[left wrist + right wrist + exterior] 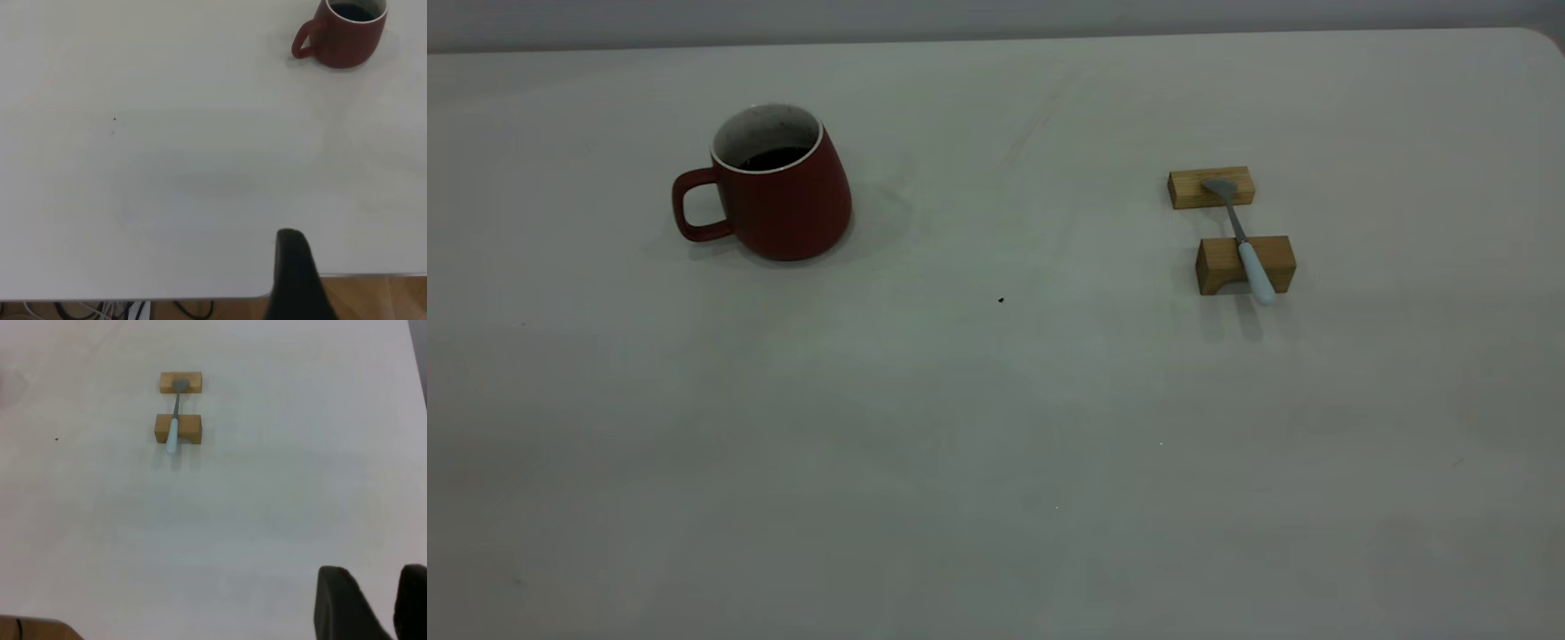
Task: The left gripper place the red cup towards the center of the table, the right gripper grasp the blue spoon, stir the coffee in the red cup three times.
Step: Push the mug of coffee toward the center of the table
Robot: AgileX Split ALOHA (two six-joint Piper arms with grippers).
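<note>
A: Exterior view. The red cup stands upright on the table, left of centre, handle pointing to the view's left. The coffee shows as a dark patch low inside; most of its surface is hidden by the near rim. No arm or gripper appears in this view.

B: And the right side?

A: The blue spoon lies bridged across two wooden blocks, bowl resting on the far block, pale handle overhanging the near block's front. A tiny black speck sits near the table's middle.

B: Left wrist view?

A: The cup is cut off at the frame edge, so the far rim is missing. Only one dark finger of the left gripper shows, over the table's near edge, well apart from the cup. Cannot tell how its fingers stand. Cables below the table edge are barely legible.

B: Right wrist view?

A: The right gripper is at the frame edge with two fingers visible and a gap between them, holding nothing, well apart from the spoon. Both fingers are cropped.
</note>
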